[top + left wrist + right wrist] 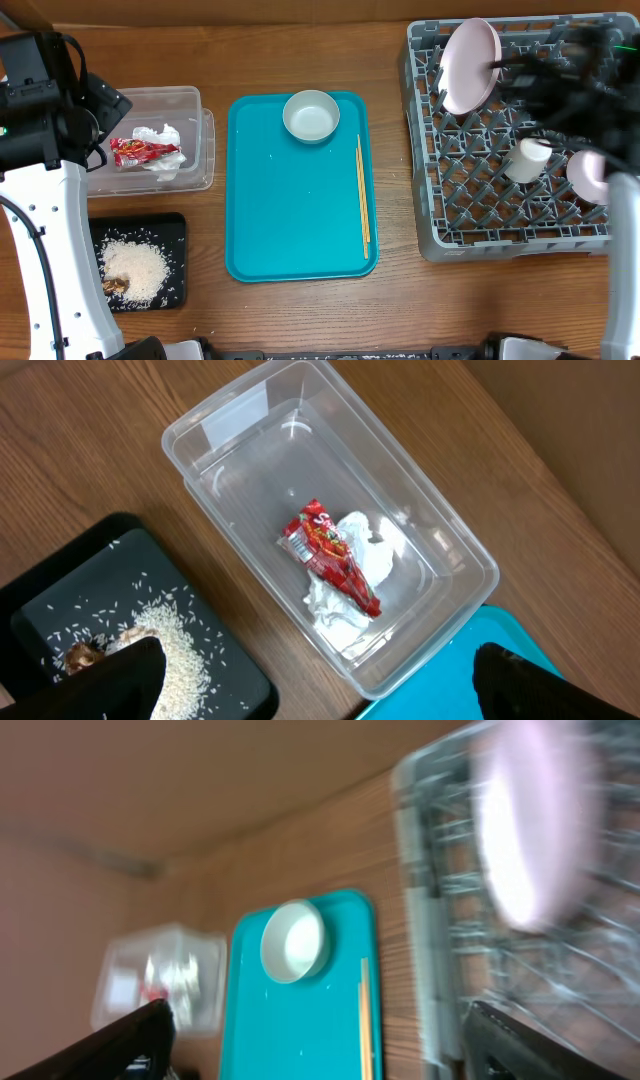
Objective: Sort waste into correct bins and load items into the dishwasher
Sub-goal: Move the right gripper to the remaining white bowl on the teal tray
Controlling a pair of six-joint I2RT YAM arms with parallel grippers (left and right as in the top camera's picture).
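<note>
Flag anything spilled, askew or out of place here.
Nothing obvious stands out. The rice is scattered but lies within the black tray; the wrapper and tissue lie in the clear tub. Only the bowl and chopsticks sit on the teal tray, not yet in the rack.

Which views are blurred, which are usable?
Right wrist: smeared in part, plate and dish rack just streaks. Overhead: sharp, except the right arm over the rack, which is blurred. Left wrist: crisp, red wrapper well defined, slight glare on the clear tub.
</note>
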